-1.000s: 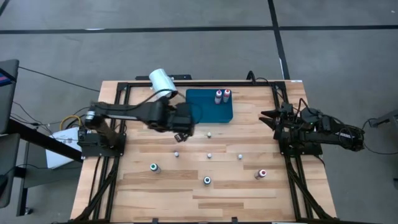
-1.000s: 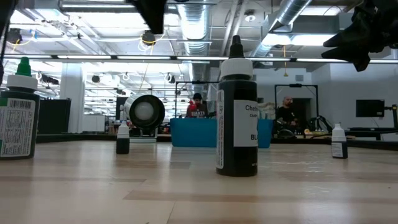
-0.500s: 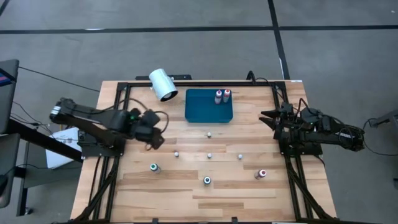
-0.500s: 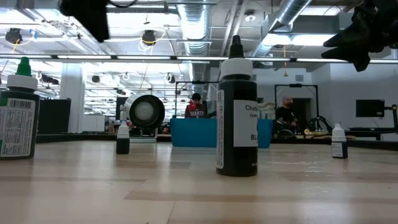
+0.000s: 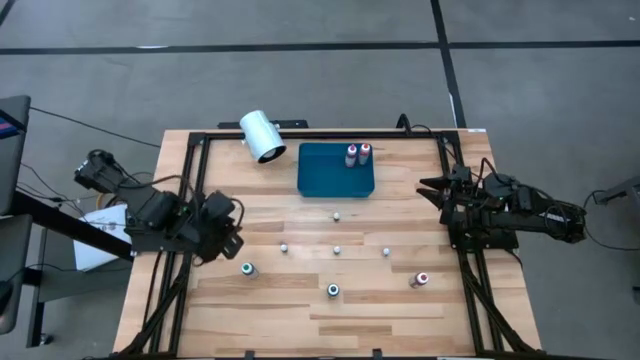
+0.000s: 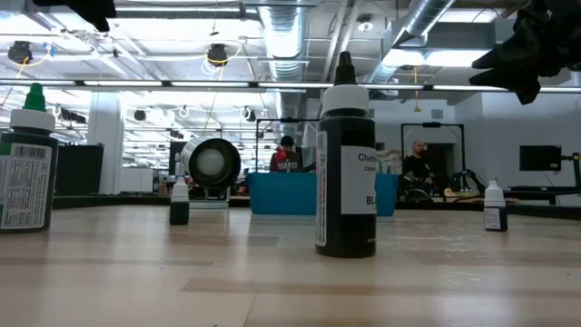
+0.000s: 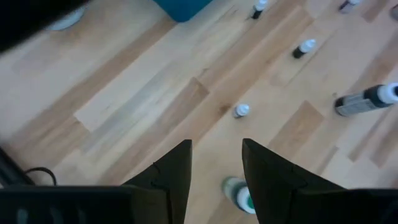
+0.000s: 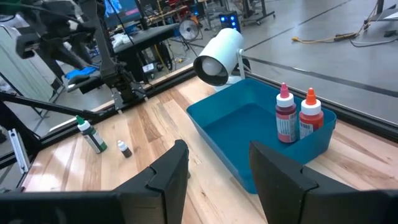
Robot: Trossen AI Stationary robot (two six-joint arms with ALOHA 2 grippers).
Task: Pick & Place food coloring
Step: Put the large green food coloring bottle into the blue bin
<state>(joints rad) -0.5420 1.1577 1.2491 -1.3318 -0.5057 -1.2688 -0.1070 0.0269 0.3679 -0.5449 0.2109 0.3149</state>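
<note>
A pale wooden table [image 5: 330, 310] is carrying a blue tray [image 5: 325, 175] already holding two red-topped food coloring bottles [image 5: 357, 154]. The left claw [image 5: 222, 232] is hovering with parted, empty jaws; a green-topped bottle [image 5: 247, 269] is standing just below and ahead of it. Descending squarely over that cap would suit. The right claw [image 8: 214, 171] is waiting released beside the tray.

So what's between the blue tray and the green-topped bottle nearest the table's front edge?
One tiny white-capped bottle, then a second white-capped bottle, seen from the high view.
</note>
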